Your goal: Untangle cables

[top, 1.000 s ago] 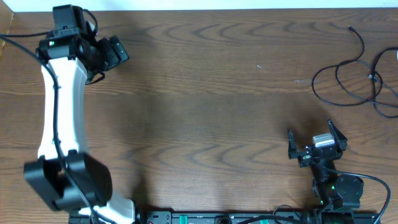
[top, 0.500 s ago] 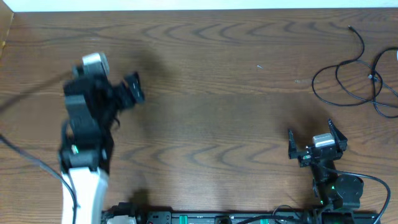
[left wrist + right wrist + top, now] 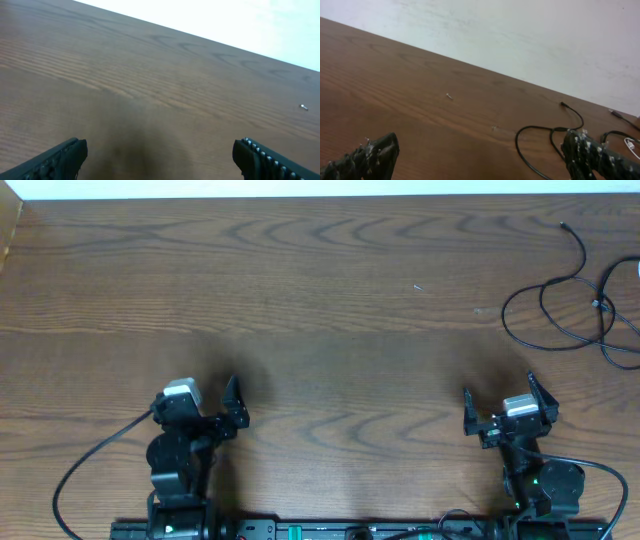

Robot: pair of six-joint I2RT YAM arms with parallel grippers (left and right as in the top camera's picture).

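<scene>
The cables (image 3: pixel 580 300) are lying in a loose tangle at the far right part of the table (image 3: pixel 330 310), partly running off the right edge of the overhead view, so their full extent cannot be told. Black loops are crossing each other there, and a small white piece is showing at the very edge. The right gripper (image 3: pixel 508 412) is being held near the front edge of the table, on the near side of the cables and apart from them, with its jaws spread wide and nothing between them. The left gripper (image 3: pixel 205 412) is being kept well apart from the cables, far to their left, also released and empty. In the right wrist view the cables (image 3: pixel 555 137) are being seen ahead of the fingers (image 3: pixel 370 155), not touched. From here, several risks are being judged. If the loops are pinched where two strands are crossing, both could be lifted together and the knot could be tightened. If one strand is pulled toward the right, the bundle could be dragged off the table. The thin cord could also be missed by jaws closing too high.
</scene>
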